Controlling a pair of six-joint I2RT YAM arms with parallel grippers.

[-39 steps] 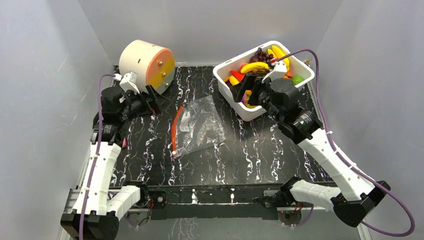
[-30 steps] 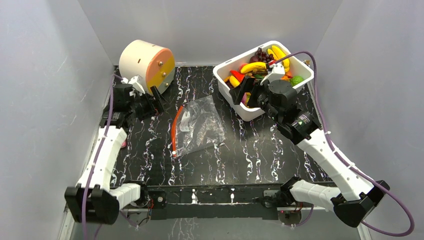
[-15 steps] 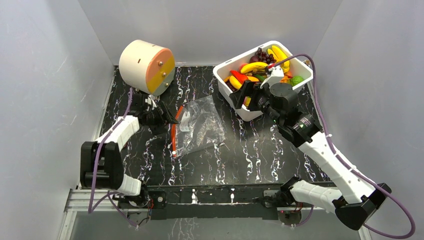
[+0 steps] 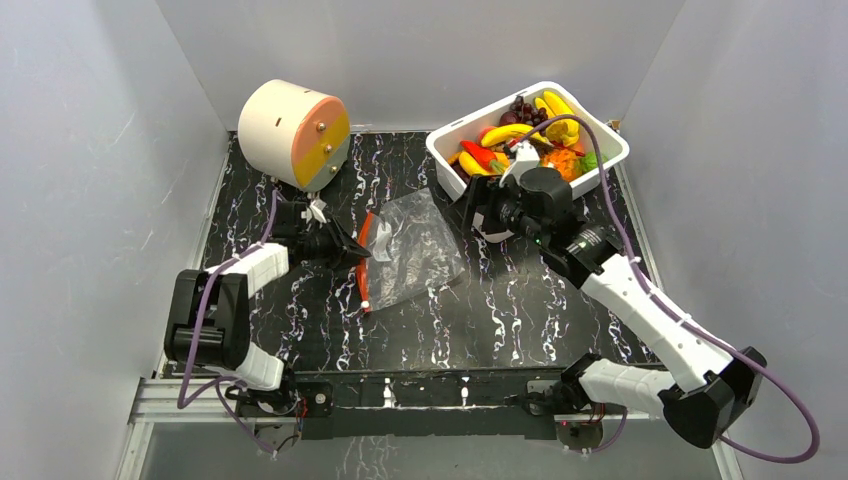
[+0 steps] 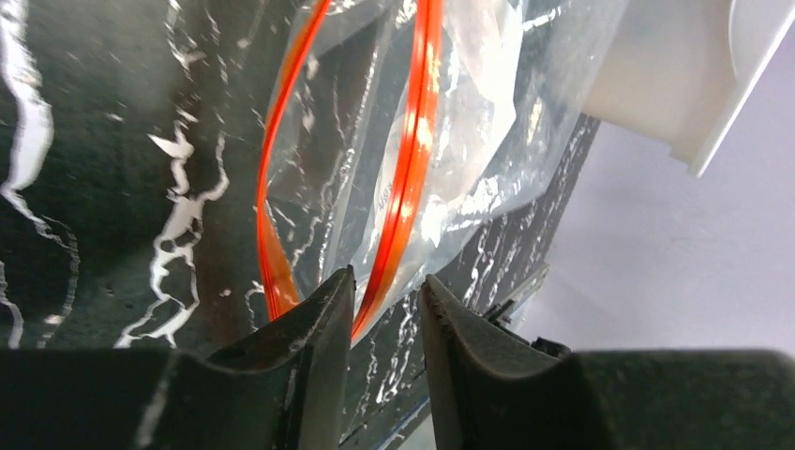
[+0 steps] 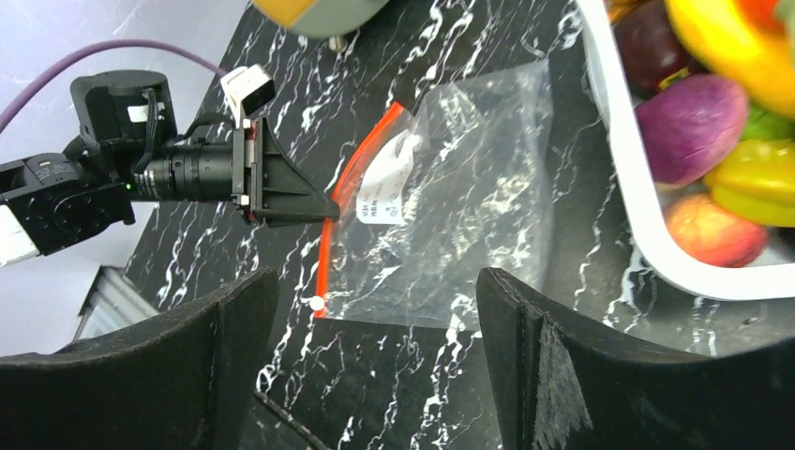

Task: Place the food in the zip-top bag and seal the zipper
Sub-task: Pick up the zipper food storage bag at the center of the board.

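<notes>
Plastic of zip-top bag [image 4: 415, 250] crinkles (zipper [image 5: 412, 159] thin, orange-red).

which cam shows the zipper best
Left wrist: the zipper fills the frame, its two orange-red strips parted, one running down between the left gripper's fingers. Right wrist shows the zipper as a thin line along the bag's edge. Top external shows only a thin orange strip along the bag's left edge.
</notes>
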